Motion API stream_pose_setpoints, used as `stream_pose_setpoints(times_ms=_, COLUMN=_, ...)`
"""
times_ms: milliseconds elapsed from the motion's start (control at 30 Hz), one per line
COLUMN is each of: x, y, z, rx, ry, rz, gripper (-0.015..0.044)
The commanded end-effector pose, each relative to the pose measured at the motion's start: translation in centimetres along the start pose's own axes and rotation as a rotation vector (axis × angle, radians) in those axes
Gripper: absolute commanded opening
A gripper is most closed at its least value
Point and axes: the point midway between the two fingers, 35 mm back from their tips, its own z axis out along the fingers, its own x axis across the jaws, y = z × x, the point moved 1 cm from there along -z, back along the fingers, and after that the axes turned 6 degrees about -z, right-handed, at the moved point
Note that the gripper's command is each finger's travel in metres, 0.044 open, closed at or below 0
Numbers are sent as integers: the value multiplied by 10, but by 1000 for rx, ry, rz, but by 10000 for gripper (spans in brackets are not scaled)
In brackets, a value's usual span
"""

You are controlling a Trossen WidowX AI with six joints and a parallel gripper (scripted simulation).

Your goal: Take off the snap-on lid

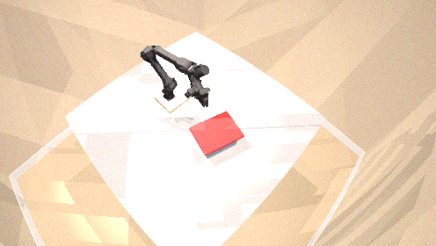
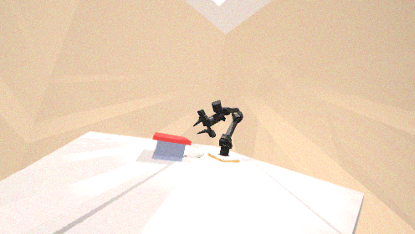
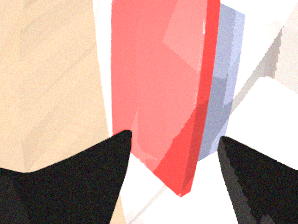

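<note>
A flat red snap-on lid point(image 1: 216, 132) point(image 2: 171, 138) point(image 3: 162, 90) sits on a pale blue-grey storage box point(image 2: 169, 150) point(image 3: 221, 90) point(image 1: 223, 148) on the white table point(image 1: 167, 189) point(image 2: 251, 196). My gripper point(image 1: 205, 101) point(image 2: 202, 127) point(image 3: 175, 141) is open and holds nothing. It hangs in the air beside the box, apart from the lid, pointing at it. In the wrist view the two dark fingers frame the lid's near corner.
The arm's base stands on a thin tan plate point(image 1: 172, 104) point(image 2: 224, 159) close to the box. The table's edges drop off to a tan floor on all sides.
</note>
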Motion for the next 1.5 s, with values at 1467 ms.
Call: stream_pose_setpoints(times_ms=1467, x=-21, y=0, z=79, rx=-9, ry=-10, rz=-3, gripper=235)
